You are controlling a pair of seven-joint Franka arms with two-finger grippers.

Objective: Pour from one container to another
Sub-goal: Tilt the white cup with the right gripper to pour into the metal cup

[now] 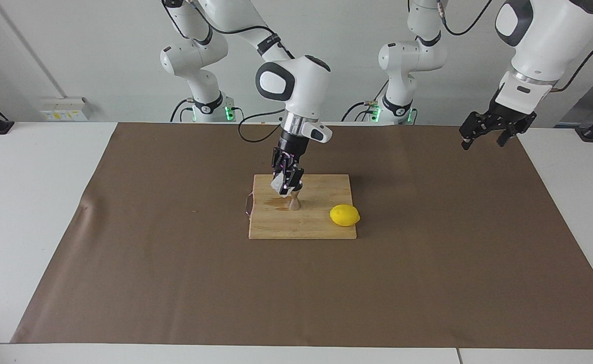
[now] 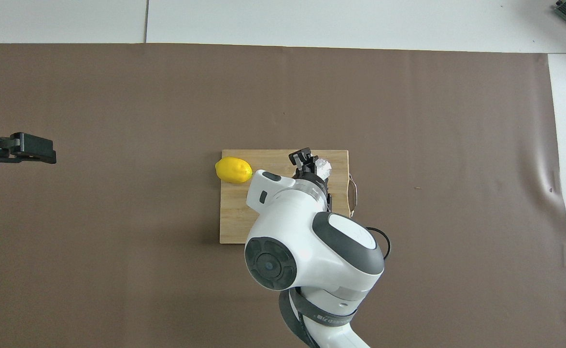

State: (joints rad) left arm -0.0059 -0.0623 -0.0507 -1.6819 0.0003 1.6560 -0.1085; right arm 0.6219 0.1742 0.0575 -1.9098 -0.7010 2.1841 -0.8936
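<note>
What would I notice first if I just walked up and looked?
The right gripper tipping a knobbly glass cup over a little steel jigger on the wooden board. Then the bright lemon beside the jigger on that board.

White table (image 1: 38,202), brown mat (image 1: 175,283) on it, wooden board (image 1: 322,227) on mat

- bright yellow oval lemon (image 1: 344,215) on the pale tan striped wooden cutting board (image 1: 322,230)
- whitish knobbly clear glass cup (image 1: 278,184)
- shiny silver steel jigger (image 1: 294,202)
- plain brown table mat (image 1: 428,263)
</note>
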